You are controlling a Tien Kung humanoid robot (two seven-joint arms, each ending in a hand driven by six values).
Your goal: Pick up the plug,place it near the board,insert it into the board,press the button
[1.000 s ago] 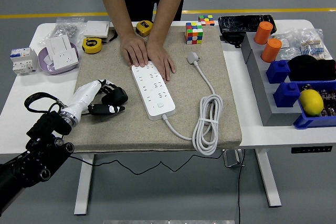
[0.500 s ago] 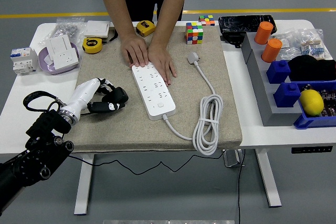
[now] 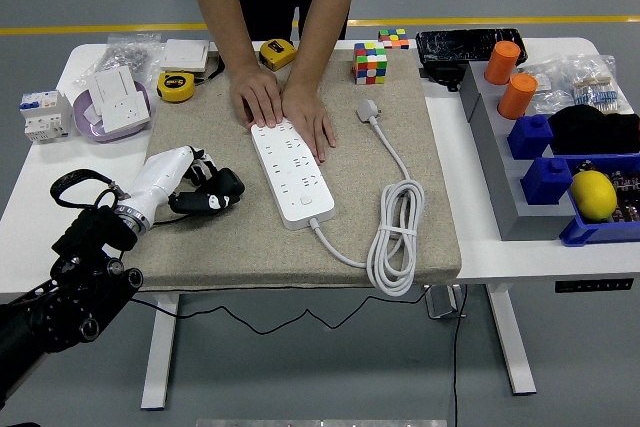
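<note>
A white power strip (image 3: 292, 170) lies on the beige mat (image 3: 240, 237), with its button (image 3: 308, 201) near its near end. Its white cable is coiled (image 3: 393, 239) at the right and ends in a white plug (image 3: 367, 108) lying on the mat at the back. A person at the far side presses both hands (image 3: 283, 105) flat on the strip's far end. My left hand (image 3: 205, 190), white with black fingers, hovers low over the mat left of the strip, fingers nearly closed, holding a black plug. The right arm is out of view.
Two yellow tape measures (image 3: 176, 86), white sockets (image 3: 117, 99) and a breaker (image 3: 44, 115) sit at the back left. A colour cube (image 3: 369, 63) stands behind the plug. Grey and blue bins (image 3: 545, 179) with orange cylinders (image 3: 517, 95) and a yellow lemon (image 3: 592, 194) fill the right side.
My left hand has drifted slightly up and away from me over the mat, fingers a little more closed. The person's hands stay on the strip.
</note>
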